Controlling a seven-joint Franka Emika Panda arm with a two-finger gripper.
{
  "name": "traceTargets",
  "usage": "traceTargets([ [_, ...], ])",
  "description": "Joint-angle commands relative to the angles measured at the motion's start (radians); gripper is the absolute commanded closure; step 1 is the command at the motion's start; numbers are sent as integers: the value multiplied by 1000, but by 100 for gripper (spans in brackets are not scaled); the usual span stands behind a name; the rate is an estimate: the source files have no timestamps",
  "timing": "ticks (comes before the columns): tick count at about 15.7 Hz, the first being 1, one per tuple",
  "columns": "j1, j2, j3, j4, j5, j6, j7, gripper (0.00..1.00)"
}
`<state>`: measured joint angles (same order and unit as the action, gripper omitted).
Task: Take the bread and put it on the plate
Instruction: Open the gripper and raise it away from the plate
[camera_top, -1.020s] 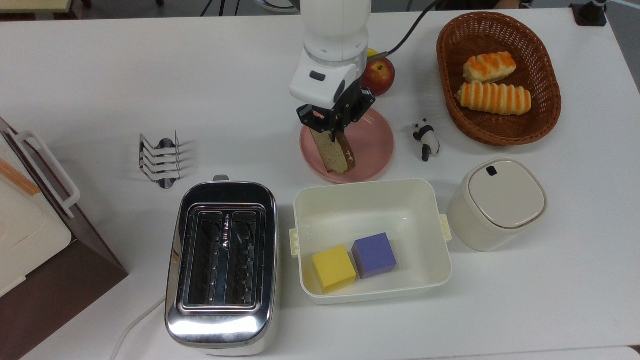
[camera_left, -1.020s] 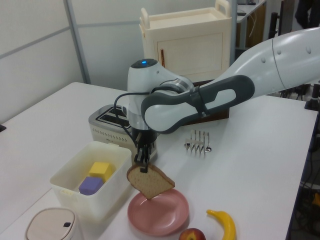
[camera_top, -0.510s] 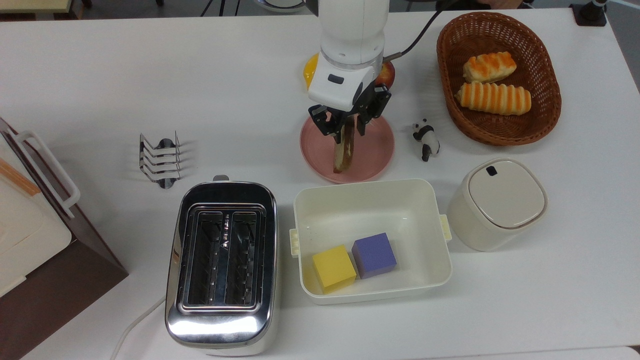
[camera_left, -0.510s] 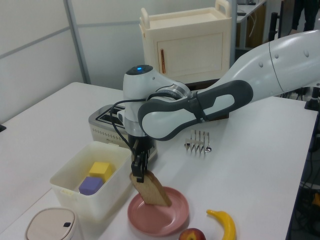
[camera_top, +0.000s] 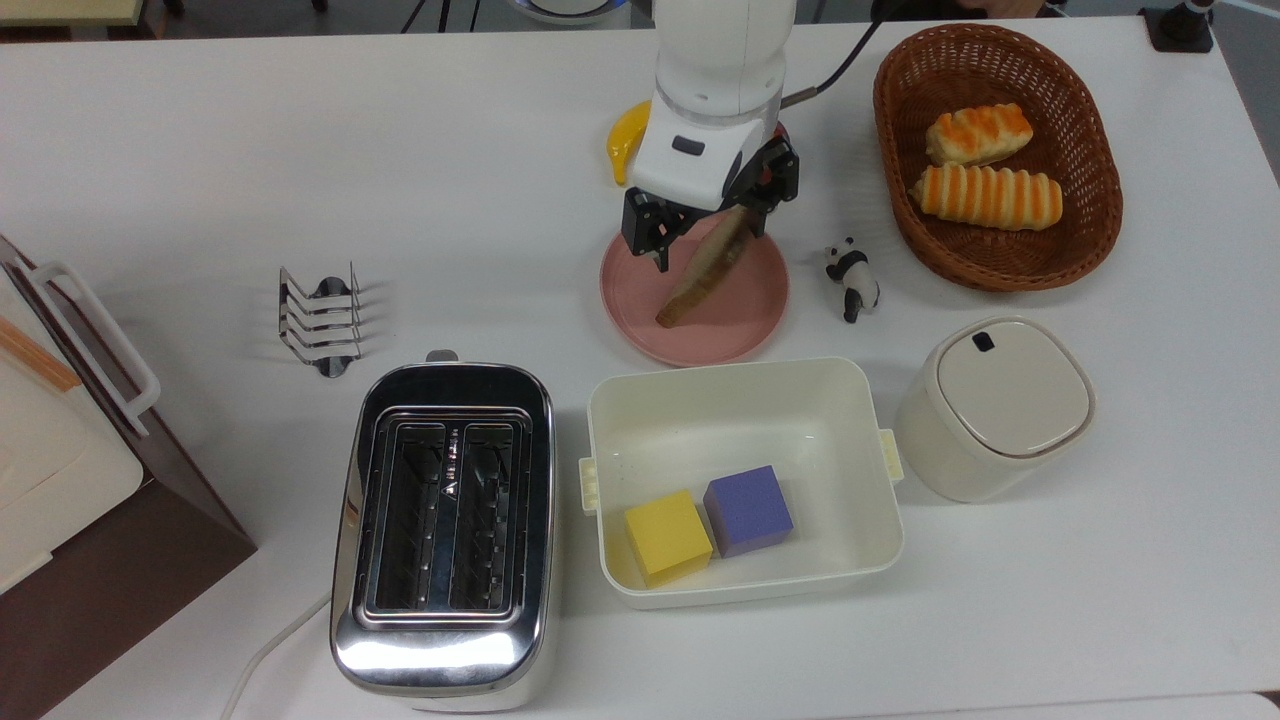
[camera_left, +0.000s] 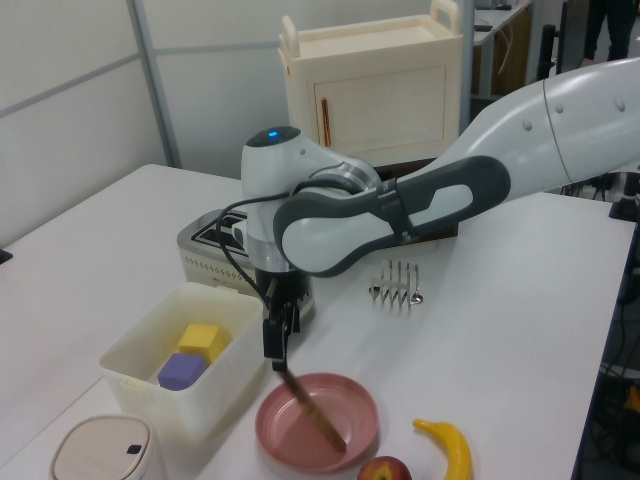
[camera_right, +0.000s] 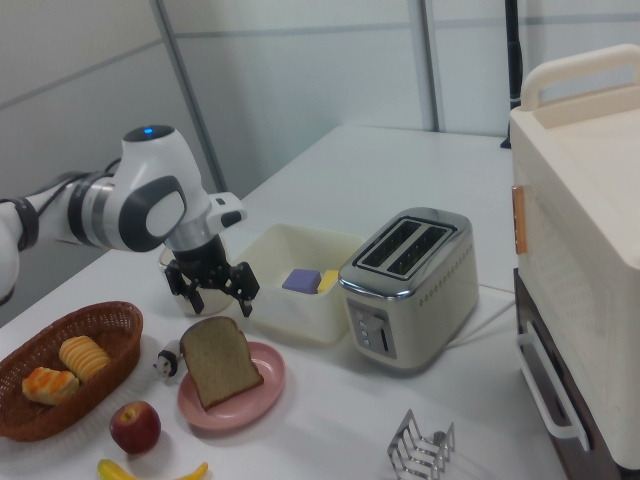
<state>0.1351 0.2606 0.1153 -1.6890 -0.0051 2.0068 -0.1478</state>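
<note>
Bread (camera_right: 218, 362) now tilted on plate (camera_right: 262, 392)

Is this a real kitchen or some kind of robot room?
Probably a robot lab set up like a breakfast table: a white robot arm works among a shiny metal toaster, a pink round plate and toy-like cubes, with office partition walls behind.

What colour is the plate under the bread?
Pink plate; clearest in the top view.

bread (camera_top: 706, 273) leaning on the plate (camera_top: 748, 318) under my gripper (camera_top: 700, 228), tub (camera_top: 742, 400) on the top view's near side, toaster (camera_top: 444, 530) left of tub
</note>
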Motion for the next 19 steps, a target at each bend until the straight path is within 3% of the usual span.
traceTargets([
  [1, -5, -43, 4, 15, -18, -54, 22, 0],
  [6, -38, -76, -2, 34, -15, -66, 24, 0],
  [11, -153, -86, -16, 187, -18, -275, 19, 0],
  [19, -316, -92, -26, 198, -39, -280, 20, 0],
])
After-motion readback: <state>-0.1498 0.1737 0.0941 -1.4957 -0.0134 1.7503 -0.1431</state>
